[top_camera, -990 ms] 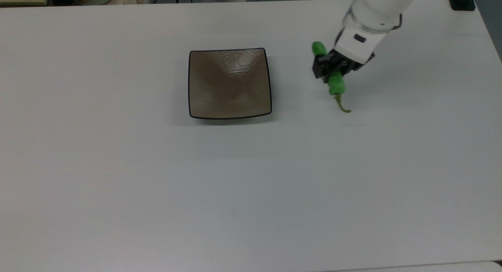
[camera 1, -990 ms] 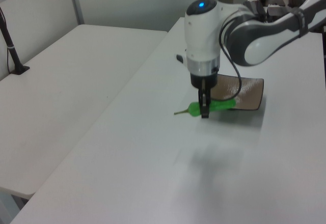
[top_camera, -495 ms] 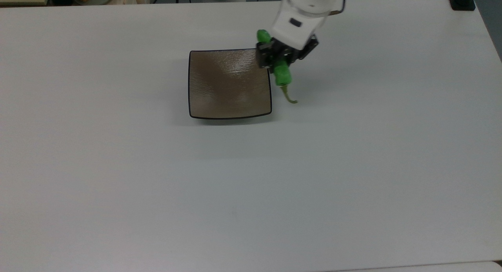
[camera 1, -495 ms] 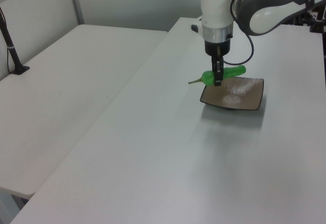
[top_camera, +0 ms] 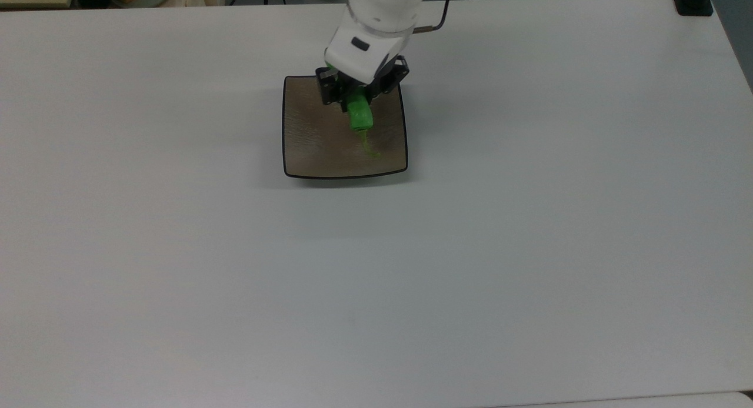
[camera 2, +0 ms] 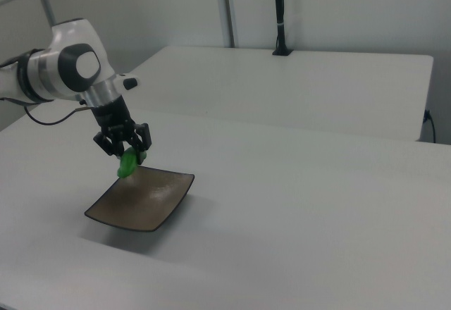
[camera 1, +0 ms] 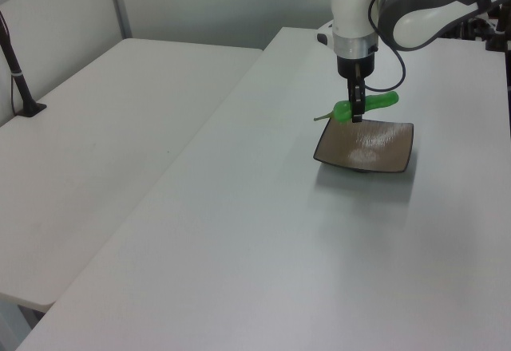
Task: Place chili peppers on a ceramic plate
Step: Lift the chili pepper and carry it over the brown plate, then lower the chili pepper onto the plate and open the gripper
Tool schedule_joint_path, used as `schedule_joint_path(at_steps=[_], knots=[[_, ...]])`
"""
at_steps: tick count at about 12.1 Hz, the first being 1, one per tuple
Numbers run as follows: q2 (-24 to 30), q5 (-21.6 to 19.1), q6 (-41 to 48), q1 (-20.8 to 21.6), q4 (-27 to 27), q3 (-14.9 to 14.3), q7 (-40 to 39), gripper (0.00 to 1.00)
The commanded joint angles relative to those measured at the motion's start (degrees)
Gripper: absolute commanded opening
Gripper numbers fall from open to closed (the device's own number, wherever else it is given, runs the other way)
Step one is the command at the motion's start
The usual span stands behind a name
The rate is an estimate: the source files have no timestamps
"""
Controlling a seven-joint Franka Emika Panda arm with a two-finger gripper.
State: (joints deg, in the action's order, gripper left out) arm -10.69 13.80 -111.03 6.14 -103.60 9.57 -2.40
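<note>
Movement since a second ago is large: the gripper (top_camera: 352,99) was then well off to the top view's right of the ceramic plate (top_camera: 306,143), carrying the chili pepper (top_camera: 359,115) above bare worktop (top_camera: 529,249). Half a second ago it hung at the plate's edge on the top view's right, with the stem still outside the rim. Now gripper and pepper are over the plate itself, in its upper half as the top view shows it. The plate has not shifted on the worktop through all of this.

The gripper is clamped on the pepper, its black fingers (camera 2: 144,138) pinching the green body from both sides. In the top view the stem end sticks out below the gripper, and the thin yellowish stem (top_camera: 369,147) curls down over the brown surface towards the plate's lower edge; the far end of the pepper is hidden under the white wrist. In the left view the pepper (camera 1: 369,105) lies roughly level across the gripper (camera 1: 357,112), stem pointing to the left view's left, and it hangs clear above the plate (camera 1: 383,155) without touching it. The right view shows the same: the pepper (camera 2: 128,163) held in the gripper (camera 2: 125,141) just above the plate's (camera 2: 134,208) far corner.
</note>
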Motion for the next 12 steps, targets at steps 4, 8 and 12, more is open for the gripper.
schedule_joint_path(at_steps=[4,8,12], knots=[[-0.03,-1.50,-5.07,-0.52,-2.75,-0.70,-0.94,1.00],[0.32,-2.28,-4.72,-0.52,-1.70,-0.61,2.30,1.00],[1.63,-5.52,-4.10,-3.06,0.67,-1.13,4.76,1.00]])
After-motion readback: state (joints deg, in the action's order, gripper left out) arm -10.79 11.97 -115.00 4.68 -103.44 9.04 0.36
